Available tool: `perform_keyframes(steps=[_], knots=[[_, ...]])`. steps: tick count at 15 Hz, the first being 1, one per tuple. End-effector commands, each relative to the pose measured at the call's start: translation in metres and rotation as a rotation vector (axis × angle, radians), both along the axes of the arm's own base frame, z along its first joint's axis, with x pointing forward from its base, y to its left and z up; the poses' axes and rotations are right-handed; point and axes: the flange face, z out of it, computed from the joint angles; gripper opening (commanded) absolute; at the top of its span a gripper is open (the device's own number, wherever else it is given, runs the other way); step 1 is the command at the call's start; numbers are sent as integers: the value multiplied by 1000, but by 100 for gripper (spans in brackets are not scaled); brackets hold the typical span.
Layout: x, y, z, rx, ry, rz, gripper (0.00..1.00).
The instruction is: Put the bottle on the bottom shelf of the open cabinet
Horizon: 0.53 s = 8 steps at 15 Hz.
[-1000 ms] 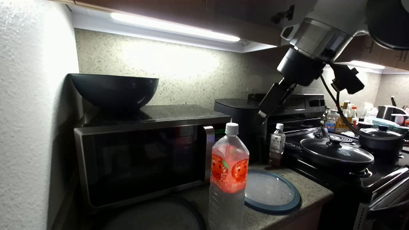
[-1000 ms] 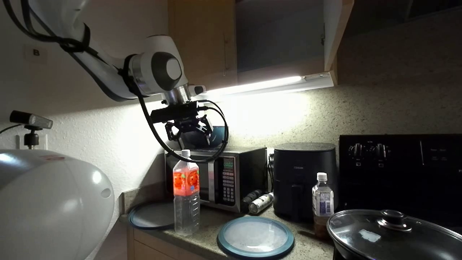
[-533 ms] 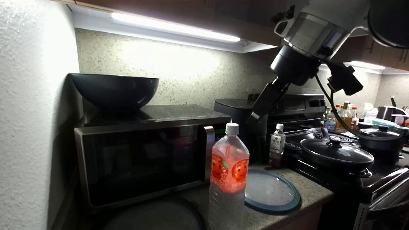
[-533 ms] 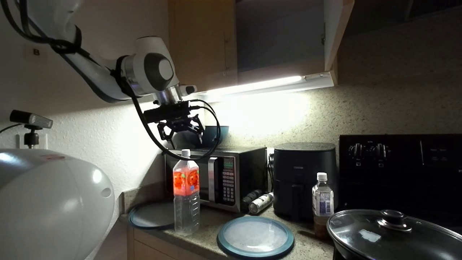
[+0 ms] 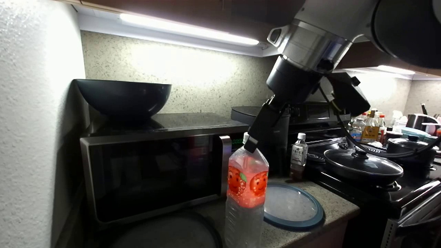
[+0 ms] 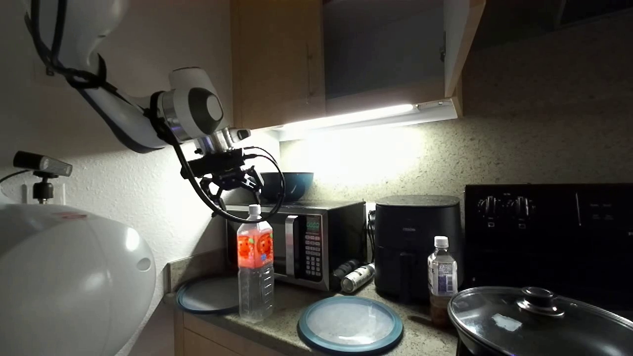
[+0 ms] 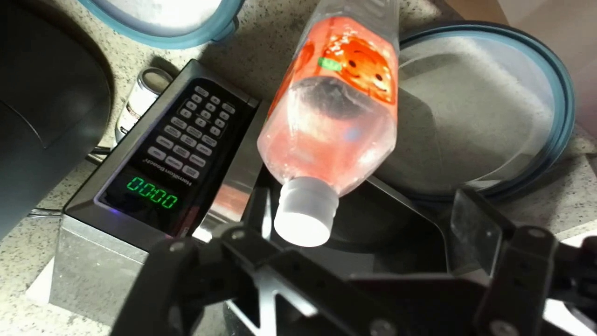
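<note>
Pincer (image 7: 371,217) now sits lower & closer to the bottle (image 7: 333,112) than in prev. frames; in an exterior view one fingertip (image 5: 252,144) now overlaps the white cap (image 7: 305,212) & neck, whereas ½ sec earlier a gap shows there. Arm (image 6: 127,122) has shifted w/ it in both exterior views. Bottle itself stays put.

Pincer's state: released, fingers (image 7: 475,228) spread well apart. Wrist view has the cap b/w them, nearer one finger than the other; can't tell if that finger touches it.

Bottle pos.: upright on the bench (image 5: 339,206), body lower than pincer, top just beside the fingers. Clear plastic w/ wide red-orange label. Open cabinet (image 6: 383,59) is above pincer's level & off to one side in an exterior view, door (image 6: 463,44) swung out; inside too dark to make out shelf detail.

Rel. to pincer, other stuff: microwave (image 6: 346,242) is behind it in an exterior view, its green 00:00 readout (image 7: 151,192) below pincer in wrist view. Dark bowl (image 6: 295,185) sits atop microwave, also behind pincer & partly hidden by it. Blue-rimmed lid (image 6: 350,324) lies flat on bench, lower than pincer, on one side of the bottle; 2nd lid (image 6: 210,295) on the opp. side. Can (image 6: 357,279) lies b/w microwave & air fryer (image 6: 418,247), also lower than pincer. Well apart from pincer: small white-capped bottle (image 6: 443,277) w/ brownish liquid, then glass-lidded pan (image 6: 494,306) at the stove (image 6: 554,242).
</note>
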Motion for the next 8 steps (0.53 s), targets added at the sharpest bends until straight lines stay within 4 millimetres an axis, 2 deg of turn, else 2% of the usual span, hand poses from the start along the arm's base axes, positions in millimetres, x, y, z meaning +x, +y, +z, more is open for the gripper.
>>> perform_keyframes(steps=[1, 8], knots=[[20, 4, -7, -13, 12, -15, 100], [50, 3, -15, -1, 48, -42, 100]])
